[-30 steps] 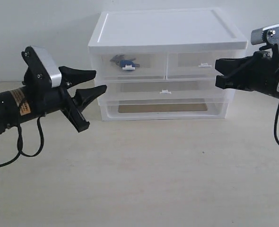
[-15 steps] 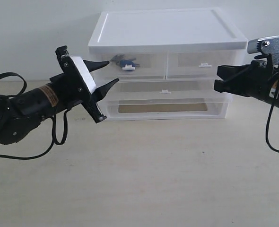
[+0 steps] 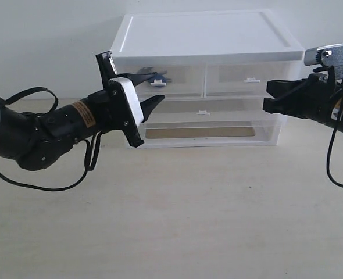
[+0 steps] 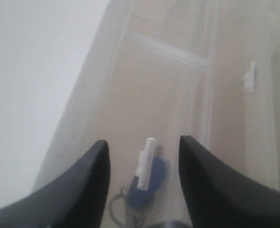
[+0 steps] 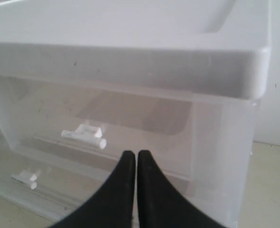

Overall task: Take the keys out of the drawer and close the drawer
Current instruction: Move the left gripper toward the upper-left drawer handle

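Observation:
The drawer [image 3: 177, 81] is the upper left one of a white unit; its clear front [image 4: 163, 104] sits flush with its twin. Through that front show the keys [image 3: 156, 76], a blue fob [image 4: 152, 183] and a ring behind the white tab handle [image 4: 146, 161]. My left gripper [image 3: 156, 87] is open and rolled on its side just in front of the drawer, one finger on each side of the handle [image 4: 144, 141], touching nothing. My right gripper [image 3: 266, 96] is shut and empty, hovering at the unit's right end [image 5: 133, 153].
The white drawer unit [image 3: 206, 35] stands at the back of a beige table [image 3: 189, 221]. It also has a right upper drawer [image 5: 85, 134] and a full-width drawer [image 3: 203, 112] with a tab handle [image 4: 249, 76]. The bottom slot [image 3: 200, 132] looks hollow.
My left arm has swung right and in toward the unit, rolling the open gripper onto its side at the drawer handle. The right arm shifted slightly, then held still.

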You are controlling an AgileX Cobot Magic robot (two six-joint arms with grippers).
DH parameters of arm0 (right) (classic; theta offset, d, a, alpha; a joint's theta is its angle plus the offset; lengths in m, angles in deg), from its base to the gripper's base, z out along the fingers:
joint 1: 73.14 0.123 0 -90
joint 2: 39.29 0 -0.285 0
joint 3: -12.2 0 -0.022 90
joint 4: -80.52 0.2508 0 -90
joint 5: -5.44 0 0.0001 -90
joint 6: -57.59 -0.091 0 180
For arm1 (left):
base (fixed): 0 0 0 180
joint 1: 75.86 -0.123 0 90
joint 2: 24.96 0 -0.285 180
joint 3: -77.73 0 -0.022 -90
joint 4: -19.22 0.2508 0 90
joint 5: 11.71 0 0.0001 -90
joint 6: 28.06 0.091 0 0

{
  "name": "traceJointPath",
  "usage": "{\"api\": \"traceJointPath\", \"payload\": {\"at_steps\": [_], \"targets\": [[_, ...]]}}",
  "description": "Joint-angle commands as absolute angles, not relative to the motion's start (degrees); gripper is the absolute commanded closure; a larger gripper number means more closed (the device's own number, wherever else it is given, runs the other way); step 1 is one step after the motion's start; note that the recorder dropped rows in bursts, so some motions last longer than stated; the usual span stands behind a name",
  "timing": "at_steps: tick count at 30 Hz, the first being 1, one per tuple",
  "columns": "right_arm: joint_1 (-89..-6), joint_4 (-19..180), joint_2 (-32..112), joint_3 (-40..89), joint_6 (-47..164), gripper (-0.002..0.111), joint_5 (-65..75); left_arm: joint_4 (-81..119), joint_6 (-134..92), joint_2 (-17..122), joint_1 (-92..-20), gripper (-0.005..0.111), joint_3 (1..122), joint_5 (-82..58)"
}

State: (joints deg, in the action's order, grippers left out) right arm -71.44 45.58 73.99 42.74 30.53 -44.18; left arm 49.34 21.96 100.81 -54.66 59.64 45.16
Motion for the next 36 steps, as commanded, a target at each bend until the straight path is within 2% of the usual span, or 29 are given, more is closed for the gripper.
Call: {"api": "traceJointPath", "payload": {"at_steps": [1,7,9,14,24,36], "targets": [[-71.25,45.77,73.99,42.49,31.17,0.108,-44.21,46.91,29.57,102.56,-54.43,0.064,62.55,44.71],[-71.25,45.77,73.99,42.49,31.17,0.108,-44.21,45.91,42.34,105.16,-54.43,0.064,63.59,44.47],[-71.25,45.77,73.99,42.49,31.05,0.108,-44.21,45.73,44.03,105.26,-54.43,0.068,63.59,42.06],[-71.25,45.77,73.99,42.49,31.05,0.108,-44.21,39.68,49.57,105.26,-54.43,0.102,63.59,43.72],[-71.25,45.77,73.99,42.49,30.78,0.108,-43.98,33.1,56.22,105.26,-53.79,0.102,62.53,44.7],[-71.25,45.77,73.99,42.49,30.8,0.108,-43.49,27.54,60.02,104.1,-45.9,0.102,55.21,53.26]]}}
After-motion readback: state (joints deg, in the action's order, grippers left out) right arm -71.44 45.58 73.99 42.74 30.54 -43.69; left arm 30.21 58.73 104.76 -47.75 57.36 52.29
